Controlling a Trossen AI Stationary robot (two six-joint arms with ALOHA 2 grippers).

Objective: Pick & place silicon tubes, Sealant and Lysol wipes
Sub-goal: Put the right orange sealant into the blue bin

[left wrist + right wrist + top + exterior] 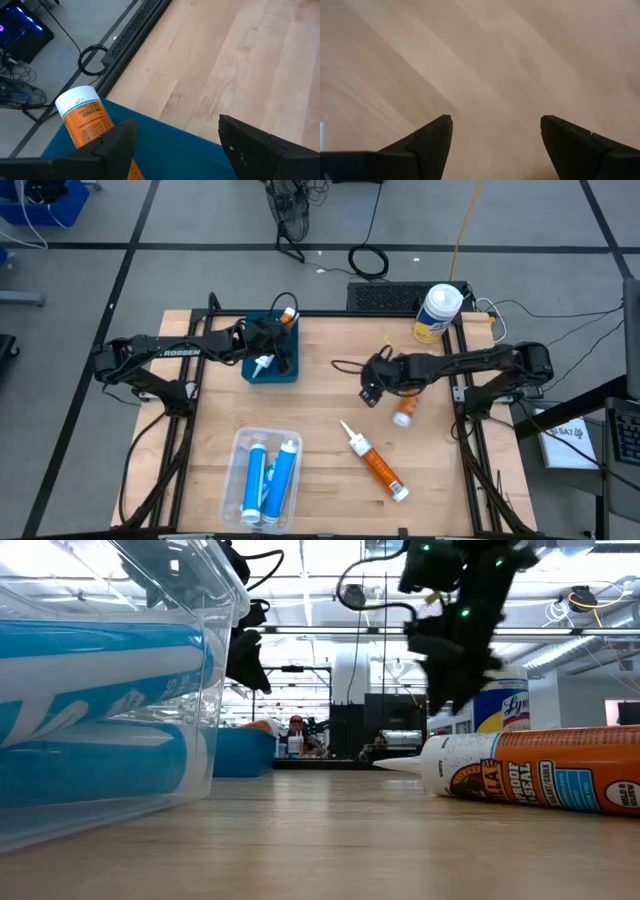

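From above I see the Lysol wipes (437,313) standing upright at the far right corner of the table (330,470), white domed lid up, long axis vertical — just beyond the right arm's forearm. In the low view the canister (501,704) shows partly behind that arm, label facing the camera.

My right gripper (372,388) hangs over bare wood near the middle of the table, clear of everything; its wrist view shows both fingers (432,139) spread wide with only wood grain between them. An orange tube (405,411) lies just beside the right arm, partly under it, its white end toward the near side.

A second orange tube (374,463) lies flat toward the near side, long axis diagonal, white nozzle pointing to the far left and its base to the near right. In the low view it (540,780) lies with the nozzle to the picture's left.

My left gripper (272,350) sits over the blue bin (270,370) at the far left of the table. Its fingers (112,145) are spread, holding nothing, and an orange tube (85,120) stands tilted in the bin beside them, its end up.

Near the front left, a clear plastic container (241,442) holds 3 blue tubes (268,480), two on top of a third, long axes running near to far.
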